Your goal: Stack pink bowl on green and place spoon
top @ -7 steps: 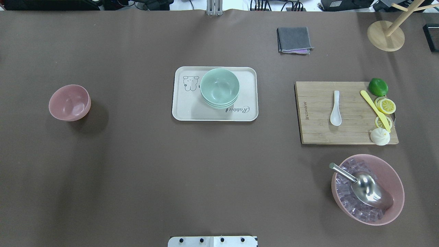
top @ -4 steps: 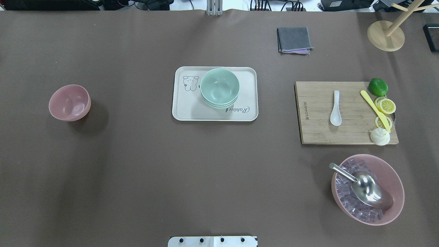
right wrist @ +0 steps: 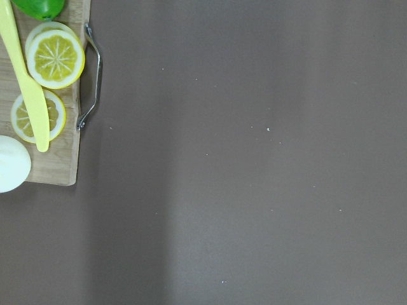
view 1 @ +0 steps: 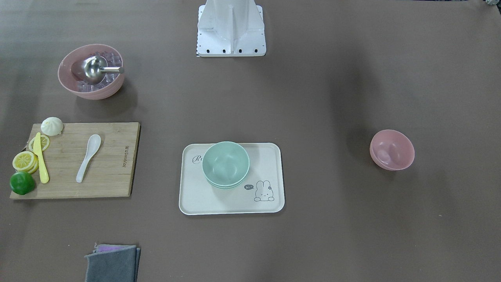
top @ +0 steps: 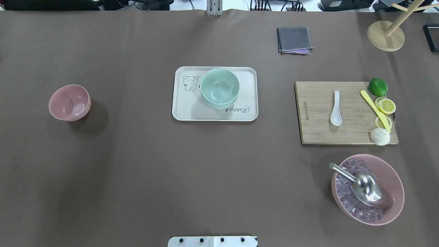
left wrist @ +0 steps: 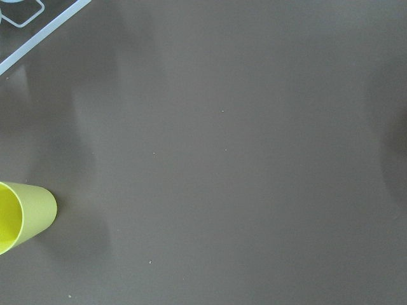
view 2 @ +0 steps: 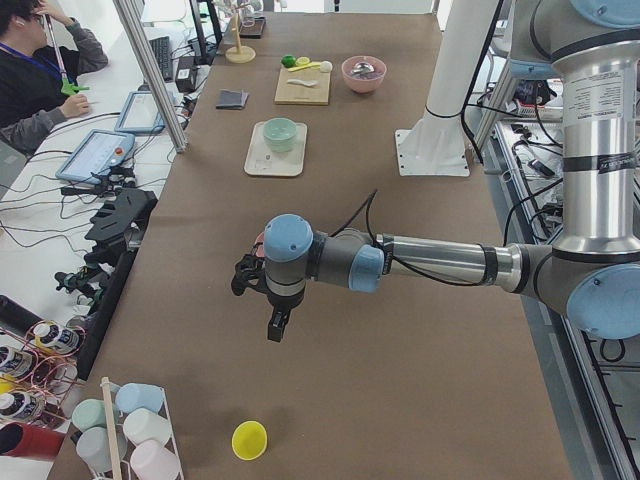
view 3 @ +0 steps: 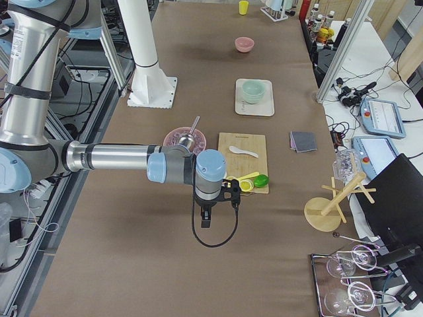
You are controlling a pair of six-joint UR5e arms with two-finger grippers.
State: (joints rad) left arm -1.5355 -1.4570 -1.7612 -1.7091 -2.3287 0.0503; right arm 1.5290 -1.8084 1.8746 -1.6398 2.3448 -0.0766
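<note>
Ice is filling the big pink bowl (top: 394,178) nearest the robot's right side, with a metal scoop (top: 370,192) lying in it. Farther out, the white spoon (top: 335,109) is lying on the cutting board (top: 315,132), the small pink bowl (top: 69,102) is sitting alone at left, and the green bowls (top: 219,87) are sitting stacked on the tray (top: 185,109); nothing is differing from a second ago. The left gripper (view 2: 275,325) and right gripper (view 3: 205,218) are hanging over the table's ends, and whether their jaws are spread cannot be told.

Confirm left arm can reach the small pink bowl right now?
Probably yes. The small pink bowl sits alone on bare table at the robot's left, nothing beside or above it, and the left hand hangs over the table near that end.
</note>
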